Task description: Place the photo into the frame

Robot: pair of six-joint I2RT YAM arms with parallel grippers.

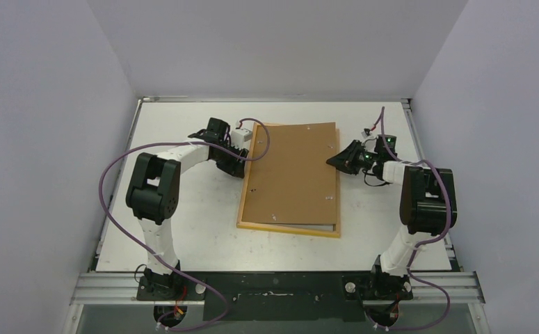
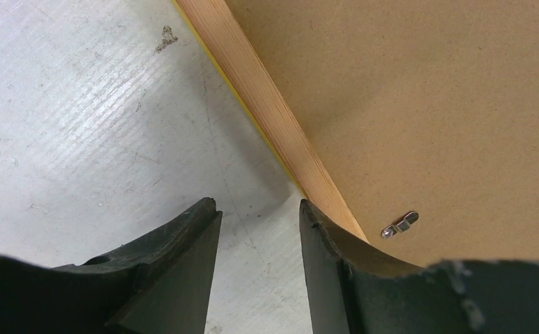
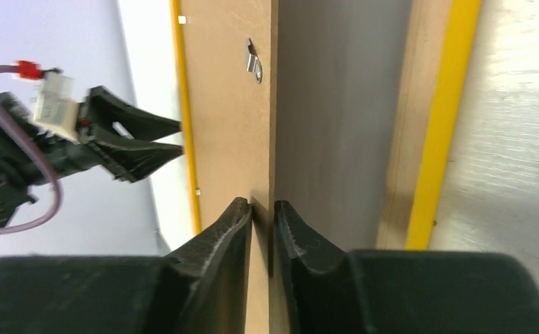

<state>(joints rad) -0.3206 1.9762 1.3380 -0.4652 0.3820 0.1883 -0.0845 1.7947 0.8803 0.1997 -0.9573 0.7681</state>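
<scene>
Top view: your frame (image 1: 287, 229) lies face-down mid-table (image 1: 183, 229), pale wood back up, with the brown backing panel (image 1: 294, 174) over it and a bare rail showing at 6 o'clock. Your left gripper (image 1: 245, 160) sits at the frame's 9 o'clock side, and your right gripper (image 1: 332, 160) at the panel's 2 o'clock edge. Left wrist: the left gripper (image 2: 258, 205) is part-spread with only table (image 2: 78, 125) between the fingers. The 3 o'clock finger is at the frame's wood rail (image 2: 259, 104), with a clip (image 2: 400, 224) just beside. Right wrist: the right gripper (image 3: 261, 205) is pinched narrow on the backing panel (image 3: 228, 104) edge, which stands clear of the frame (image 3: 447, 104). There's a grey surface beneath; can't tell if it's the photo.
</scene>
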